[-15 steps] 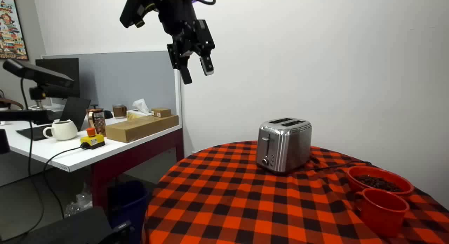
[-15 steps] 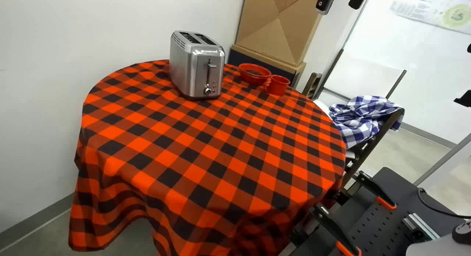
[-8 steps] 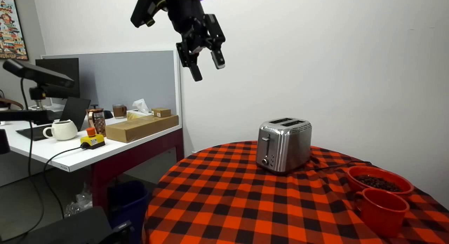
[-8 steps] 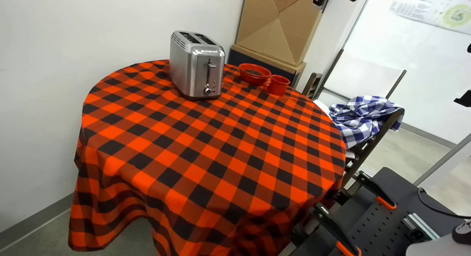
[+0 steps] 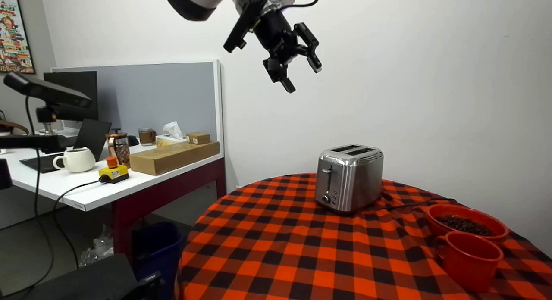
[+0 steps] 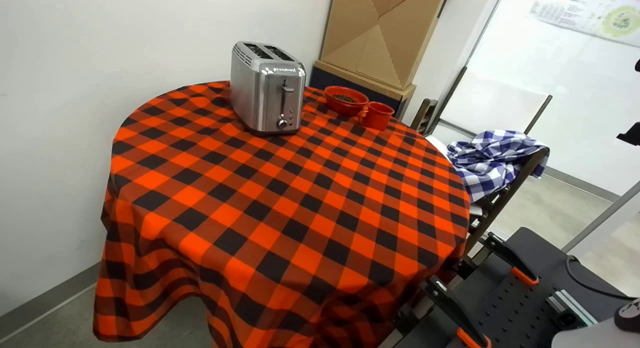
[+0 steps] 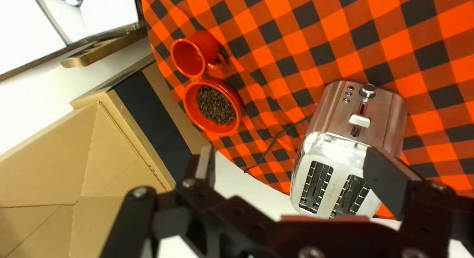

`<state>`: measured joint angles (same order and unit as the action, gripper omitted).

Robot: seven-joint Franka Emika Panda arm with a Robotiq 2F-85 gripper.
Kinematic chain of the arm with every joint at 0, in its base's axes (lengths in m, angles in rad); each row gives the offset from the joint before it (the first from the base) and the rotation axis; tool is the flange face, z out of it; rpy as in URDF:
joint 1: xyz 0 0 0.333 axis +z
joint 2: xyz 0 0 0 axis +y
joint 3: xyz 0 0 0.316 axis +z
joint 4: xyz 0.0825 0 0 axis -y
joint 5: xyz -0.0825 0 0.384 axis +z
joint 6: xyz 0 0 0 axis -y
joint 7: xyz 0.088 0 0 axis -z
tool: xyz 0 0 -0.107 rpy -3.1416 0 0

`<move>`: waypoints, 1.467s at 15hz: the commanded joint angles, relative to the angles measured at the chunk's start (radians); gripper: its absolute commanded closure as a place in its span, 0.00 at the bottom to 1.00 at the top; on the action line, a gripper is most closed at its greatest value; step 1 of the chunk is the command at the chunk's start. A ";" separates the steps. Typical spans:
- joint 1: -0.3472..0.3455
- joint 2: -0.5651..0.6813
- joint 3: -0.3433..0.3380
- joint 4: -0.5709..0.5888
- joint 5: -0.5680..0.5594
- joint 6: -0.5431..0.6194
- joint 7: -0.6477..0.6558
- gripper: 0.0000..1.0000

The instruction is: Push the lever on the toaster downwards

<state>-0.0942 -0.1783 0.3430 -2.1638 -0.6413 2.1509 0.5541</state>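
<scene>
In an exterior view, the black, angular fingers (image 5: 287, 85) are hanging well above the bench (image 5: 241, 257), tilting downward and standing wide apart, with a bare gap between their slim, flat tips. The toaster (image 6: 267, 88) is sitting upright on the bench near a smooth white wall (image 6: 125, 33), well apart from the fingers. Its brushed metal body is curving softly at the corners, and two long, dark slots (image 7: 316, 187) are running side by side through its glossy top. On the narrow end face, the small, flat lever (image 7: 359, 121) is jutting out near the top of a slim upright groove (image 7: 356, 131), while a round knob (image 7: 367, 90) is sitting below it. A checked red-and-black cloth (image 6: 280, 208) is draping the round bench, falling in soft folds at the rim. A thin black cord (image 7: 279, 134) is trailing across the cloth. A round red bowl (image 7: 202, 124) is holding dark beans (image 7: 214, 106), and a smooth red mug (image 5: 472, 265) with a looped handle is standing just beside it.
</scene>
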 commanded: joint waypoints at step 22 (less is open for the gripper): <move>0.267 0.772 -0.335 0.630 0.252 0.000 -0.304 1.00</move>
<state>0.1440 0.5460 0.0468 -1.5788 -0.3837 2.1494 0.2651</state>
